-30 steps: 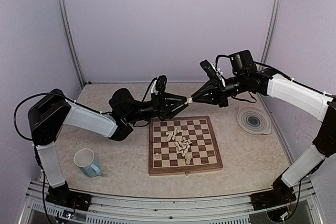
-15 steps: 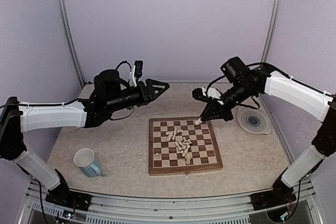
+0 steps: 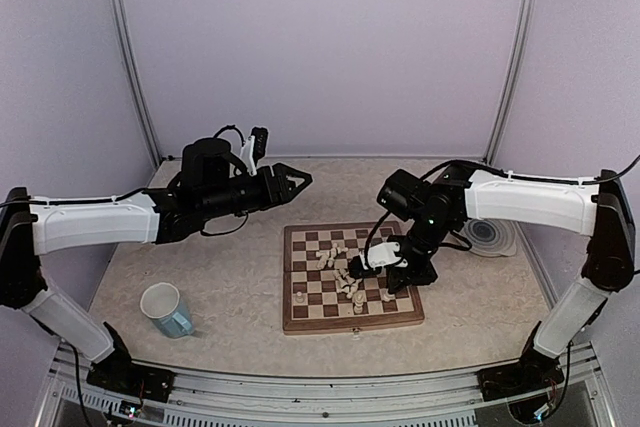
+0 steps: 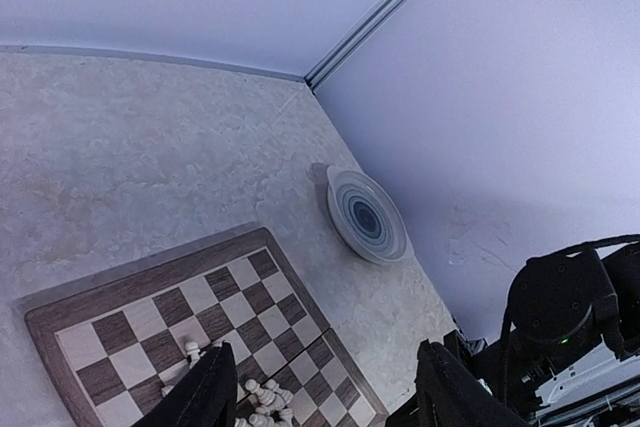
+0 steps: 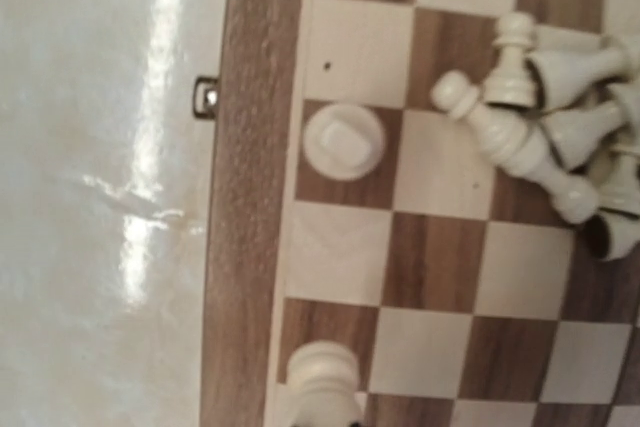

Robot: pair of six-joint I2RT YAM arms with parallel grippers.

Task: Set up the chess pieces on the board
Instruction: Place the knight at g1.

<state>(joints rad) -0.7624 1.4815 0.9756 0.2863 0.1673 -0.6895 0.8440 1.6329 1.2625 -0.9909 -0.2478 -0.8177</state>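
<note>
Cream chess pieces mostly toppled in a heap near the middle of the board, one standing alone toward its near left corner. Left hand high above the worktop, beyond the board's far left corner, fingers spread wide with nothing between them, well apart from the heap. Right hand low over the board's right half, just beside the heap; clenched, fingers out of its wrist view. Seen from that wrist: one figure end-on on a dark square by the border, another blurred at the bottom edge. Cup left of the board, ringed plate to its right.
</note>
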